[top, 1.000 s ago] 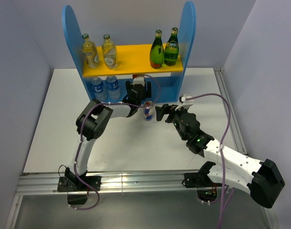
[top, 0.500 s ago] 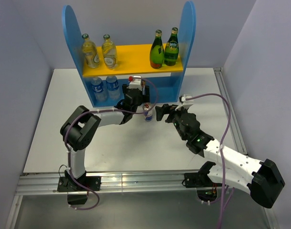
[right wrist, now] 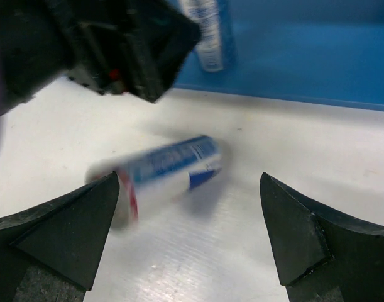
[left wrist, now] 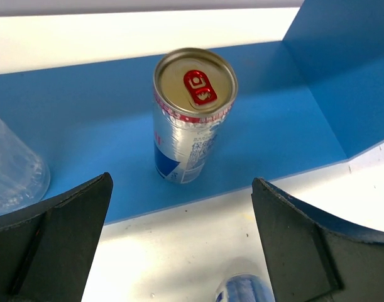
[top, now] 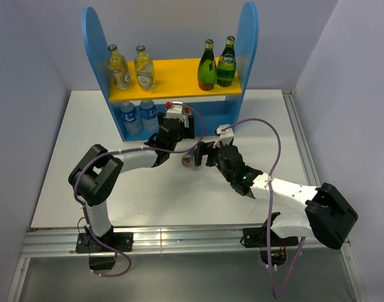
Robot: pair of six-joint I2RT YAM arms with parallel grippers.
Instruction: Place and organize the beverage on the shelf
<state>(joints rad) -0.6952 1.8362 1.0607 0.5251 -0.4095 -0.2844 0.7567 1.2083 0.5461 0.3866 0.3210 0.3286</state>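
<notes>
Right pincer gapes fully wide, empty, over a blue-and-silver can lying sideways on the tabletop just before the shelf; left pincer, equally wide and empty, faces an upright can on the shelf's blue base. Best to straddle the lying one across its round body — it may roll — and close gently.

You've got the white table filling the middle of the top view, and the shelf stands on it at upper centre. On its yellow upper board there are two pale bottles toward frame left and two green bottles toward frame right. Down on the blue base, two water bottles stand at the left, with an upright can near them. Just in front of the base, a second can lies on its side on the table, blurred.
</notes>
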